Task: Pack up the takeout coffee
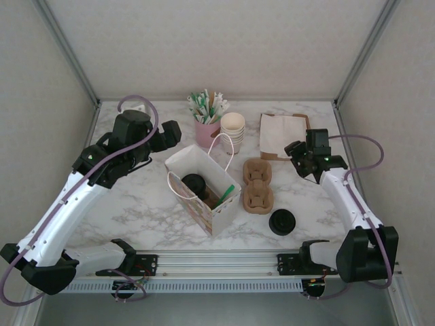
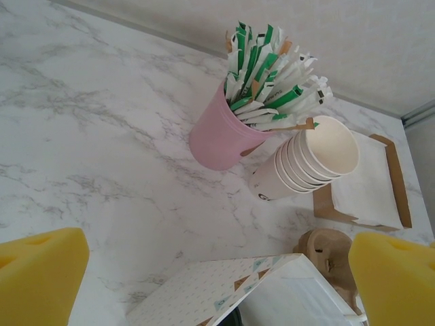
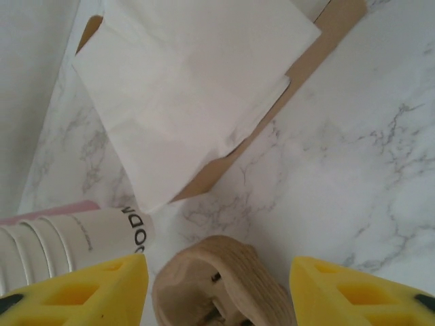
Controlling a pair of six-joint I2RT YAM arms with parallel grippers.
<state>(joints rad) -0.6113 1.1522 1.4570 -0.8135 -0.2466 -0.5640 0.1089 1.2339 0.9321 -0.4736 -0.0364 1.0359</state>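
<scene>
The takeout coffee [image 1: 194, 183] in the bag [image 1: 224, 214] is likely light and crushable, so grip its wall gently below the slick lid. The left gripper [image 1: 170, 134] at its 11 o'clock and the right gripper [image 1: 297, 155] near 3 o'clock both gape empty.

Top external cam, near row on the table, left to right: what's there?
Paper bag with the takeout coffee inside → cardboard cup carrier → black lids.

One bag [image 1: 221, 212]; one coffee [image 1: 194, 183] inside; one pink holder [image 1: 206, 133]; one cup stack [image 1: 232, 129]; one napkin pile [image 1: 280, 132]; one lid pile [image 1: 282, 222], five o'clock; carriers [image 1: 258, 197], count unclear.
</scene>
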